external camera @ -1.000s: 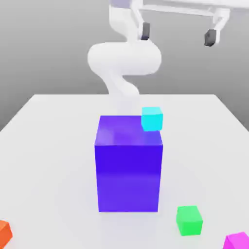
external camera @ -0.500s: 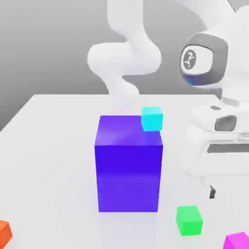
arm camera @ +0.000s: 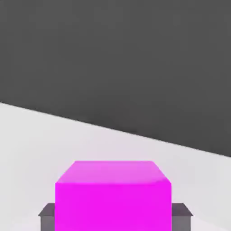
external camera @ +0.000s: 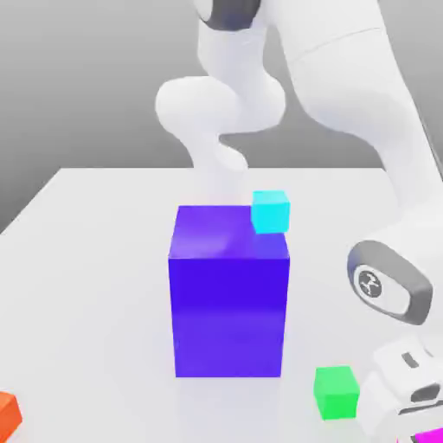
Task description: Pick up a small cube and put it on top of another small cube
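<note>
Fingers (arm camera: 182, 223) pinch the magenta cube (arm camera: 113, 207) squarely between them; the green cube (external camera: 336, 394) lies near, toward the exterior view's left, so lifting probably comes first.

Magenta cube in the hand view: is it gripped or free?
Gripped: the gripper's dark fingertips press both opposite sides of the bright magenta cube.

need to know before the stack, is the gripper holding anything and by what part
Yes: the magenta cube, gripped by two opposite side faces, one of the fingers against each.
</note>
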`<state>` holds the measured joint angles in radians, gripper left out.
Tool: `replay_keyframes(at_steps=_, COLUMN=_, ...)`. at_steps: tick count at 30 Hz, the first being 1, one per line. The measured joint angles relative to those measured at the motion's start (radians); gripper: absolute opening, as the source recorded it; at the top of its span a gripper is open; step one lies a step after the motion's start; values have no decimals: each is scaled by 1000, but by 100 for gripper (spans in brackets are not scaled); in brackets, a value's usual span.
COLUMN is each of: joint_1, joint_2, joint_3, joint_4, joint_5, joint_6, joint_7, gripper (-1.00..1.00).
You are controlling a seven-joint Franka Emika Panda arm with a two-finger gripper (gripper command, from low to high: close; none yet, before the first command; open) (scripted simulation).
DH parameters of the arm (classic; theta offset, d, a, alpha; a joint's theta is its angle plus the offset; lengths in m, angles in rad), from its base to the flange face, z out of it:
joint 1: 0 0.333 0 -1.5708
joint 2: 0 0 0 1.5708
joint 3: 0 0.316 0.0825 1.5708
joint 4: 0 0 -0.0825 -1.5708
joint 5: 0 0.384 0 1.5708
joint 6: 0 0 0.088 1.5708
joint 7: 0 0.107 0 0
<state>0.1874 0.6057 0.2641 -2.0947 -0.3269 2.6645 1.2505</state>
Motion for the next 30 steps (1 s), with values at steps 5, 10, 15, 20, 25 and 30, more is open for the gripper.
replay_keyframes(at_steps=5, joint_1=-22, joint_2=-86, joint_3=32, joint_4=-22, joint_5=45, joint_6=-62, joint_7=-31, gripper=-100)
replay_keyframes(at_steps=10, joint_1=-8, joint_2=-190, joint_3=8, joint_4=-99, joint_5=99, joint_6=-92, joint_7=134, gripper=-100)
replay_keyframes(at_steps=15, joint_1=17, joint_2=-275, joint_3=-39, joint_4=-188, joint_5=143, joint_6=-85, joint_7=376, gripper=-100)
replay_keyframes(at_steps=20, joint_1=32, joint_2=-362, joint_3=-77, joint_4=-278, joint_5=191, joint_6=-74, joint_7=619, gripper=-100)
replay_keyframes(at_steps=25, joint_1=37, joint_2=-453, joint_3=-107, joint_4=-369, joint_5=249, joint_6=-61, joint_7=855, gripper=-100)
replay_keyframes(at_steps=30, joint_1=38, joint_2=-471, joint_3=-128, joint_4=-432, joint_5=285, joint_6=-3, joint_7=1031, gripper=-100)
